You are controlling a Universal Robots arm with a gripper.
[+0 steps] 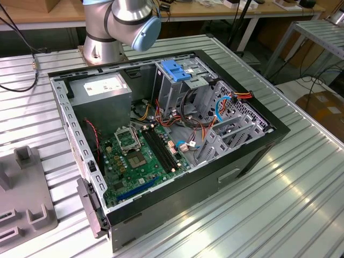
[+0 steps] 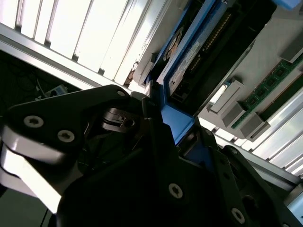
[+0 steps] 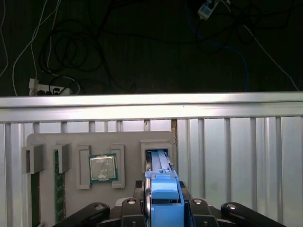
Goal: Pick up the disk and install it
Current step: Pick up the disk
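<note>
The room is a workshop with wooden workbenches (image 1: 54, 13) along the back and a cardboard box (image 1: 322, 107) on the floor at the exterior view's right. In the first wrist view the floor (image 3: 118, 47) beyond the table edge is dark and strewn with loose cables, with a white power strip (image 3: 47, 87) among them.

The work surface is a slatted aluminium table (image 1: 279, 204), its ribs catching bright reflections. An open computer case (image 1: 215, 177) lies on it, showing a grey power supply (image 1: 102, 91), a green motherboard (image 1: 140, 156) and a metal drive cage (image 1: 174, 94) topped by a blue latch (image 1: 177, 70). The arm (image 1: 123, 21) is mounted just behind the case.

At the exterior view's left, well apart from the case, a grey parts tray (image 1: 21, 204) rests on the table. In the first wrist view the tray holds a processor (image 3: 102, 168) in one pocket and a memory stick (image 3: 58, 184) on edge in another.

The disk (image 3: 161, 170) stands on edge in a tray slot beside the processor, its blue bracket uppermost. The gripper (image 3: 164, 208) is over it, black fingers (image 3: 142, 201) pressed against either side of the bracket, clamping the disk. In the second wrist view the same hold shows, with the disk's blue frame between the fingers. Whether the disk is lifted clear of its slot cannot be told.
</note>
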